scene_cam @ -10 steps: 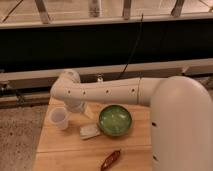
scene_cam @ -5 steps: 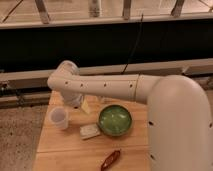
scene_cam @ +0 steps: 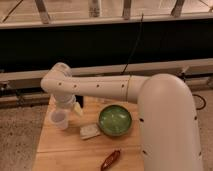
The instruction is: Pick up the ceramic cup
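The ceramic cup is a small whitish tapered cup. It stands upright near the back left of the wooden table. My white arm reaches in from the right across the table's back. Its gripper hangs down just above and to the right of the cup, close to its rim. The arm's wrist hides part of the gripper, and nothing shows as held in it.
A wide green bowl sits right of the cup. A small white flat object lies in front of it between cup and bowl. A reddish-brown oblong object lies near the table's front edge. A dark railing and ledge run behind the table.
The arm's wrist has swung to the left and slightly up, bringing the gripper closer over the cup. The cup and the other objects have not moved.
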`<state>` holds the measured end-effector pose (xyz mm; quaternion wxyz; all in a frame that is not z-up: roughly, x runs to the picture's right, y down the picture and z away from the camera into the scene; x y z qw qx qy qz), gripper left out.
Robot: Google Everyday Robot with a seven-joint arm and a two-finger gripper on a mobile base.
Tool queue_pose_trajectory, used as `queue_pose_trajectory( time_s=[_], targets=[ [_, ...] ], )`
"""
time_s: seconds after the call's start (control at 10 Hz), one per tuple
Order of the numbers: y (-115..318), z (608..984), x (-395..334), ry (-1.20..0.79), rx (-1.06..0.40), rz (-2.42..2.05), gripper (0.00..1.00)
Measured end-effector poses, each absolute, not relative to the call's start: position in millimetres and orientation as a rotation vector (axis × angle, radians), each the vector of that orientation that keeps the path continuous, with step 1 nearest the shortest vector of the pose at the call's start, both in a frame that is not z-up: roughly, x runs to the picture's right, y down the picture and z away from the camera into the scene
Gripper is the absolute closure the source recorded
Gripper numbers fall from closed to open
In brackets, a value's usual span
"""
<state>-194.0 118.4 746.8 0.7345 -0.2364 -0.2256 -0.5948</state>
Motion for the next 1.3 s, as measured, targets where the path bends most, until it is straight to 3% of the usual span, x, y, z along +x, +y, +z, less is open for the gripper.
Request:
queue_pose_trajectory(
  time_s=[0.5, 0.6, 1.3],
  targets=[
    [150, 772, -196, -0.535, -0.534, -1.281, 0.21],
    [155, 777, -197, -0.550, -0.534, -1.257, 0.26],
    [169, 783, -211, -0.611, -0.480, -1.228, 0.96]
  ],
)
